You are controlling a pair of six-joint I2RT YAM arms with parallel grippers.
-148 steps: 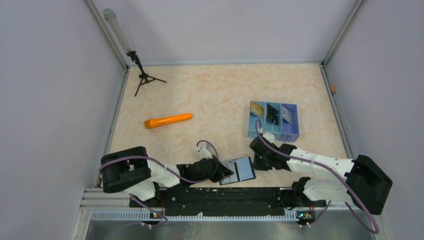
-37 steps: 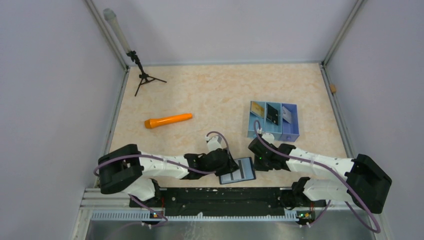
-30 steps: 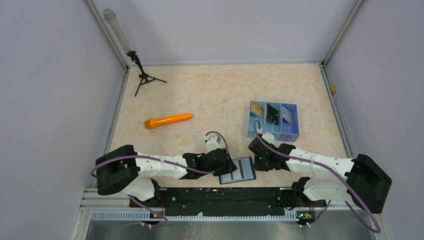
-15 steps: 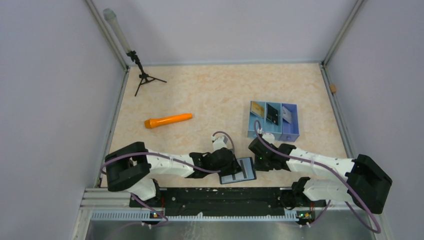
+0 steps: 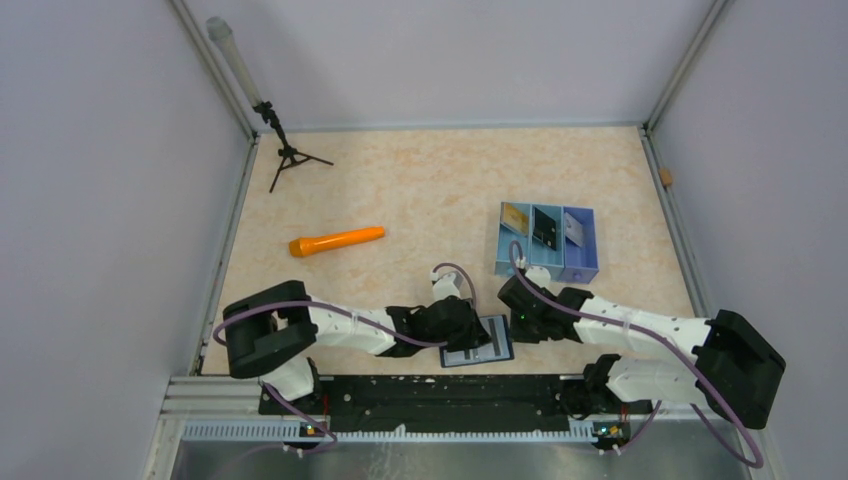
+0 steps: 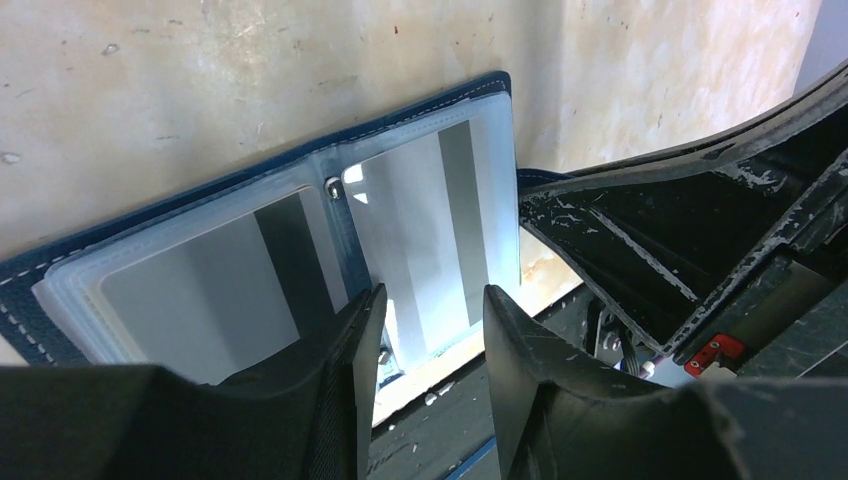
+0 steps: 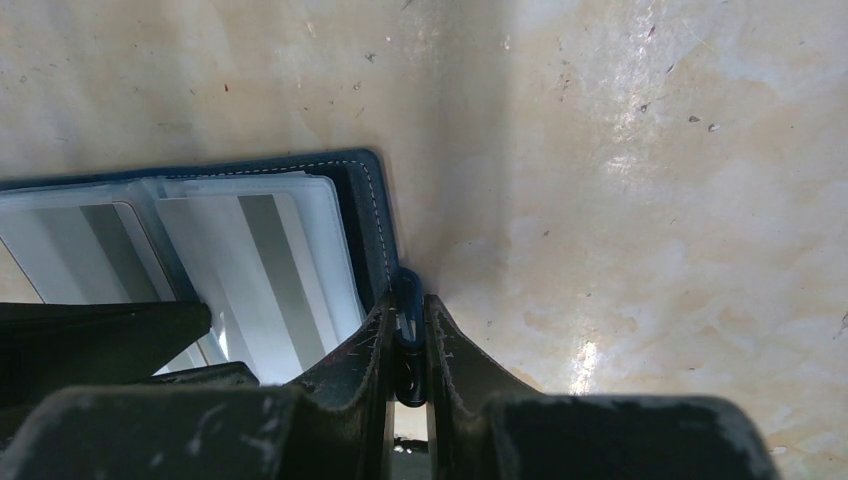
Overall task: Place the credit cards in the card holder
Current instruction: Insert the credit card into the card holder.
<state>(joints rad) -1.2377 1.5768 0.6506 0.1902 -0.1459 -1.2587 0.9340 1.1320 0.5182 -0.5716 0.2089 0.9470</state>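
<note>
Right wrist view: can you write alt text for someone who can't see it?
The right gripper pinches the navy edge tab of the open card holder, which lies flat on a pale marbled table. Its clear sleeves show grey stripes.

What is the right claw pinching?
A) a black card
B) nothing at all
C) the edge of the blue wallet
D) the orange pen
C. In the right wrist view, the right claw is shut on a small blue tab at the edge of the open card holder.
</note>
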